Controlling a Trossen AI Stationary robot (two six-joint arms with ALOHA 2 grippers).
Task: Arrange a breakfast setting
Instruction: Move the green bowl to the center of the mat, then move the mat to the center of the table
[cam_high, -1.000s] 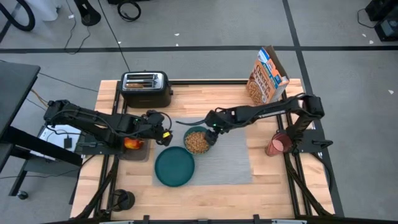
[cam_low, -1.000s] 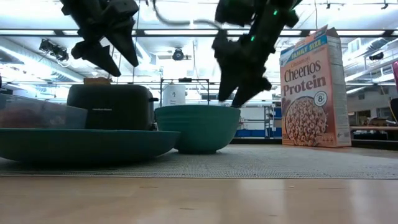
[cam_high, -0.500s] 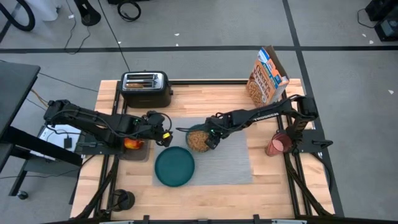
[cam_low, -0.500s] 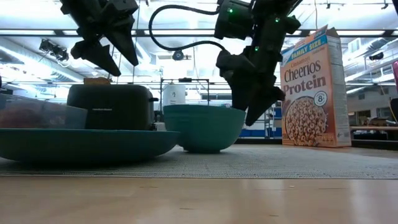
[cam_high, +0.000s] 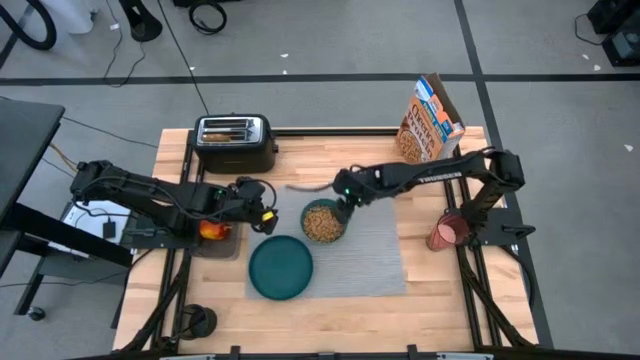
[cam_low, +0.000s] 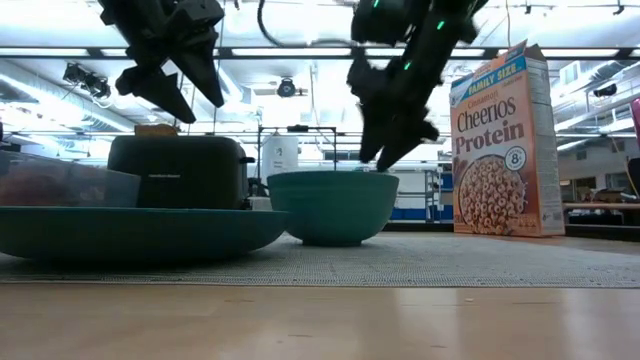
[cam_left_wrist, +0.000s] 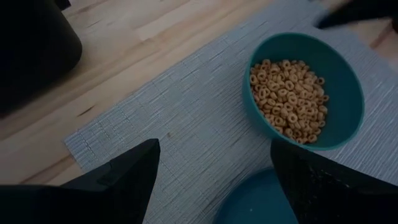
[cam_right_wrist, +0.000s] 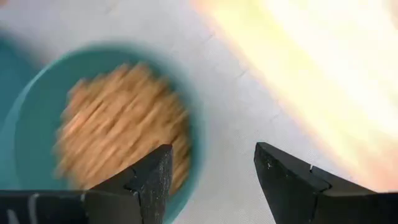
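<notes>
**Cereal bowl on the placemat, both claws empty**

The right claw (cam_high: 343, 201) hangs just above the right rim of the teal bowl (cam_high: 324, 221), fingers parted, holding nothing. The cereal-filled bowl sits on the grey placemat (cam_high: 375, 255), close to the empty teal plate (cam_high: 280, 267). The left claw (cam_high: 266, 222) hovers beside the plate, wide open and empty. The pink cup (cam_high: 446, 232) stands well beyond the right claw on the tabletop (cam_high: 340, 150).
</notes>
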